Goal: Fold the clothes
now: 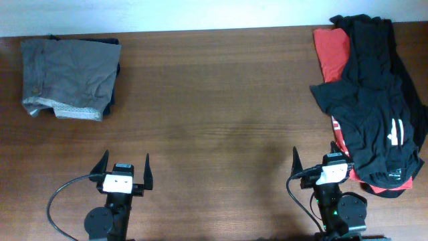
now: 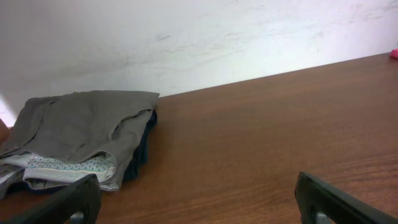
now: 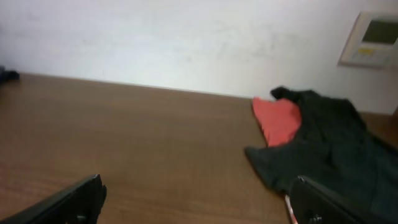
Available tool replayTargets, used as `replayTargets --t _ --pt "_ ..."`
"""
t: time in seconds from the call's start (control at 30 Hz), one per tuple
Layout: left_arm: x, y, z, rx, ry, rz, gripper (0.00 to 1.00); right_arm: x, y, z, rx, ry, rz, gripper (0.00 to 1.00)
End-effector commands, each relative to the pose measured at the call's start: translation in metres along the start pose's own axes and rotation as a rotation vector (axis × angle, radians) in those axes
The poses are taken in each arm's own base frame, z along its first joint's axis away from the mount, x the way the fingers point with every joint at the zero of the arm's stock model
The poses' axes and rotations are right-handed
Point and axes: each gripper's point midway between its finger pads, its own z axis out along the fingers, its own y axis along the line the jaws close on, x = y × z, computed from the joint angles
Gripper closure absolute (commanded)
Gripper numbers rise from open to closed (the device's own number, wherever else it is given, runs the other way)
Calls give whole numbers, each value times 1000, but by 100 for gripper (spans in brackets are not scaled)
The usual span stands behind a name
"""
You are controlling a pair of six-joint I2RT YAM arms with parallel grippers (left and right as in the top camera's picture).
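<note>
A: Overhead?
B: Showed black T-shirt (image 1: 374, 100) heaped over red T-shirt (image 1: 332, 53) at far right of bench (image 1: 214, 100); folded grey-brown garment (image 1: 67, 73) far left. Left fingers (image 1: 148, 171) and right fingers (image 1: 296, 164) spread wide at near edge, gripping nothing.
A: Left wrist?
B: Caught only grey-brown garment beyond wide-apart, empty tips.
A: Right wrist?
B: Blurred. Showed black over red, ahead to the right. Gaped wide, held nothing.
</note>
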Motion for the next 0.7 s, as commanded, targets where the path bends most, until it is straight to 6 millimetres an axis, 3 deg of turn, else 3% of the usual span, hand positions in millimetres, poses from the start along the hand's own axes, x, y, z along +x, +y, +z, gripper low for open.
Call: replayTargets --t 0.0,0.17,0.27,0.53,0.67 --pt "2 2 0 -12 -1 2 1 -12 -5 0 27 -56 7 1" --pt "0 -7 0 35 -10 2 1 -40 0 -4 -9 -172 11 1" --pt "-15 -18 -2 103 -75 13 1 -52 -1 -6 -15 -207 108 1" --pt "-43 -18 -5 108 -190 37 1 -85 -3 -16 -20 -275 125 1" --pt "-62 -15 -10 100 -240 47 1 -110 -5 -26 -19 -331 122 1"
